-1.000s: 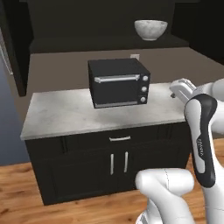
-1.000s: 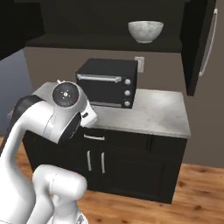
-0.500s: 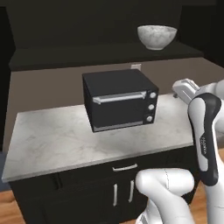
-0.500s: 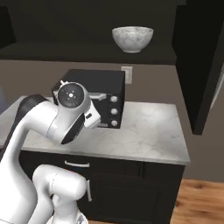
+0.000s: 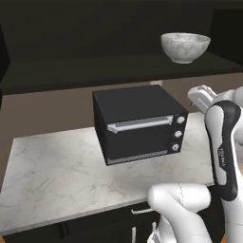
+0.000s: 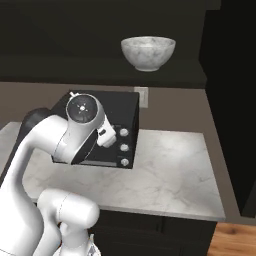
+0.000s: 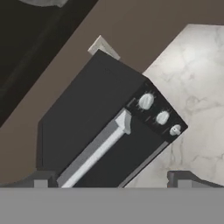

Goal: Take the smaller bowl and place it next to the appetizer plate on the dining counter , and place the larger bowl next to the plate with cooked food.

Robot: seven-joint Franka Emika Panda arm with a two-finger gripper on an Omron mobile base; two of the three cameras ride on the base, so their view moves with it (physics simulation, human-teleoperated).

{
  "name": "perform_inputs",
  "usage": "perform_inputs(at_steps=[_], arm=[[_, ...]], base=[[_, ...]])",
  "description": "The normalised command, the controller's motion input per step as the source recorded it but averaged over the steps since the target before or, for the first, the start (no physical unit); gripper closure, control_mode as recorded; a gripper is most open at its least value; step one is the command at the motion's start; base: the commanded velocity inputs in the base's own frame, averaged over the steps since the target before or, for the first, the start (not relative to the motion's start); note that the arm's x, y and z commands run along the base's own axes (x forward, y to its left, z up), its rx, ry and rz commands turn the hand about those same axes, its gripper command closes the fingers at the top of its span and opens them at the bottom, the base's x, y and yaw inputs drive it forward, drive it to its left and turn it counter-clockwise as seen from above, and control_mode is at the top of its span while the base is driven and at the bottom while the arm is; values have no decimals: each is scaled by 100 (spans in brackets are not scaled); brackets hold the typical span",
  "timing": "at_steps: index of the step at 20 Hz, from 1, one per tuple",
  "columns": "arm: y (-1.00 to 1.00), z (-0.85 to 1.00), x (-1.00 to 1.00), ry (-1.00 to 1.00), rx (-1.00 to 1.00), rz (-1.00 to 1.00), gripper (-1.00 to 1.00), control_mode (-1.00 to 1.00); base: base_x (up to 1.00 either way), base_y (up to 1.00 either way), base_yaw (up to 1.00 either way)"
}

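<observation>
One bowl of the task is in sight: the larger bowl (image 5: 185, 46), grey-white and marbled, sitting upright on a dark shelf (image 6: 165, 76) well above the gripper (image 7: 113, 180) and set back toward the wall. The gripper's jaws stand spread as wide as they go, with nothing between them; its two dark finger tips (image 7: 41, 179) frame the front of a black toaster oven (image 5: 137, 128), which lies directly ahead of the hand and below it on a marble worktop (image 6: 170, 170).

From its stone look, the bowl is probably heavy for its size, rigid, and smooth enough to slip; it would likely chip or crack if dropped or knocked. Its body looks too wide to span, so I would judge the rim to be the place to grip, one finger inside and one outside the wall, on the side nearest the hand.

Room is tight. The bowl sits close to the shelf's front edge, and dark cabinetry closes in over it, so a reach from above looks cramped. A tall dark cabinet (image 6: 232, 100) stands beyond the bowl on the far side from the arm. The oven top lies under the path upward, and the hand should clear it as it rises.
</observation>
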Motion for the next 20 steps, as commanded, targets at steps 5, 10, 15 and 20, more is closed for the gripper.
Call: perform_inputs(at_steps=[5, 10, 15, 20], arm=[[0, 70, -38, -25, 4, -3, -100, -100], [-5, 87, -2, -2, 16, -12, -100, -100], [-42, 72, 0, 0, 28, -17, -100, -100], [-22, 33, 12, -1, 11, -24, -100, -100]], base=[[0, 0, 0], [0, 0, 0], [0, 0, 0], [0, 0, 0]])
